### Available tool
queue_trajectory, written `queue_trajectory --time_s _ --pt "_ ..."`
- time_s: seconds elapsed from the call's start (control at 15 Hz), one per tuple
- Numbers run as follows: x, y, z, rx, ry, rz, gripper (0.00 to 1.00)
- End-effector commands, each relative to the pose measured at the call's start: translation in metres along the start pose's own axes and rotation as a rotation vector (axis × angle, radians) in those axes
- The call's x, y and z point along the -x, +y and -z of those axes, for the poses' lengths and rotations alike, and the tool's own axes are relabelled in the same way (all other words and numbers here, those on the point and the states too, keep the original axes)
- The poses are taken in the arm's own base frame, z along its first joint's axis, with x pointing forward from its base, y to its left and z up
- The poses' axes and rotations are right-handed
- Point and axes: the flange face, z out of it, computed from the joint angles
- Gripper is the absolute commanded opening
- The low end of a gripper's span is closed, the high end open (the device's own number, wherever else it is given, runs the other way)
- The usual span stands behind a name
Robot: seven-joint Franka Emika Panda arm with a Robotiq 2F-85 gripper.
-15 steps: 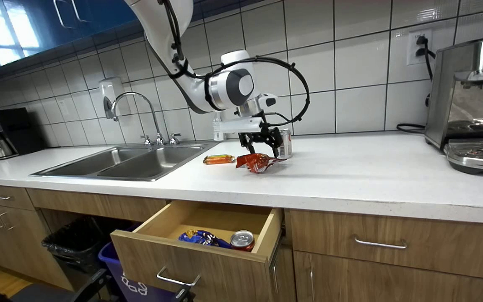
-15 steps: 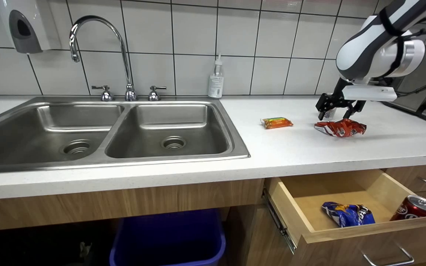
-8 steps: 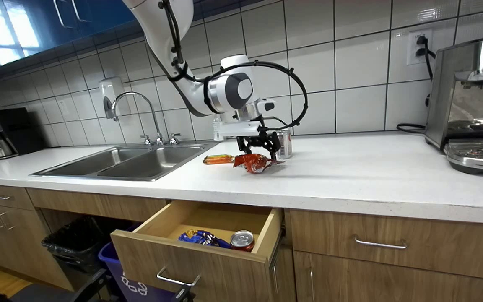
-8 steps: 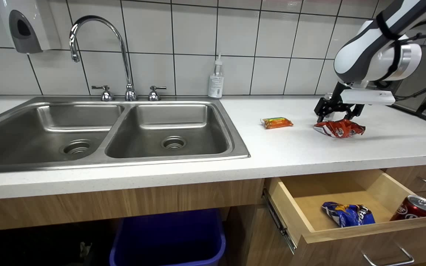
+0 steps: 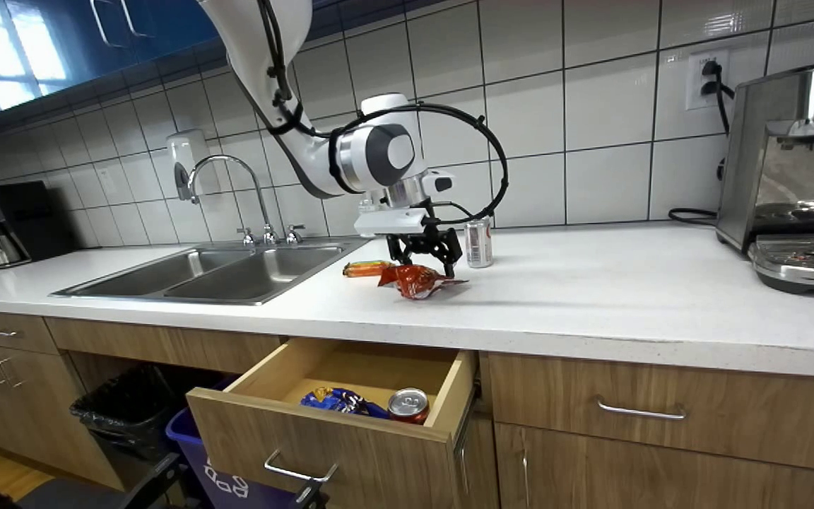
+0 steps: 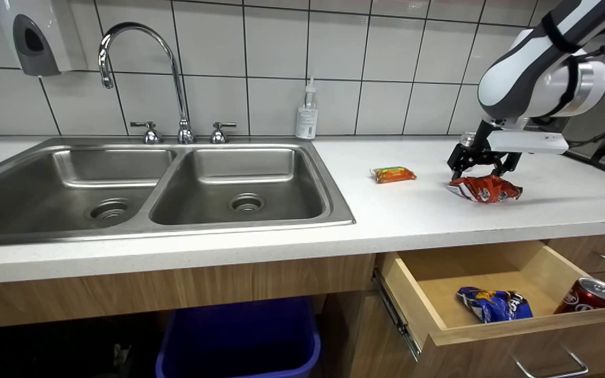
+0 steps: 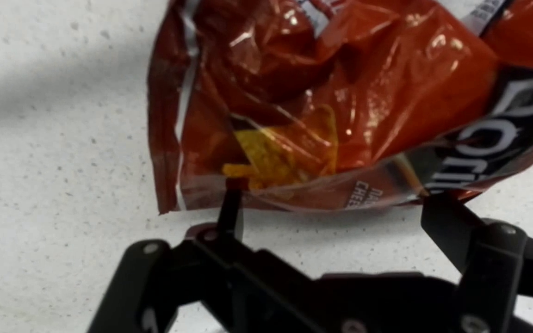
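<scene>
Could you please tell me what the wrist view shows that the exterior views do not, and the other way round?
Only the wrist view shows the chip picture and readable lettering on the red bag. Only the exterior views show the sink, the orange packet, and the open drawer with a blue bag and a red can inside. All share the red bag, the end effector and the counter.

Bright — glare on blue cabinets (image 5: 82, 53)
</scene>
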Motion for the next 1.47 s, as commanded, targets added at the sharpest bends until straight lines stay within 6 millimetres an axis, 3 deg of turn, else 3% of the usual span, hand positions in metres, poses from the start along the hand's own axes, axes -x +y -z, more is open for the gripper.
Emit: queue_trajectory --time_s 0.0,1.4 --pt "0.03 -0.005 0.013 -0.009 -0.02 -0.009 1.0" --pt "0.136 -0.036 0.042 -0.025 -0.083 0.036 1.0"
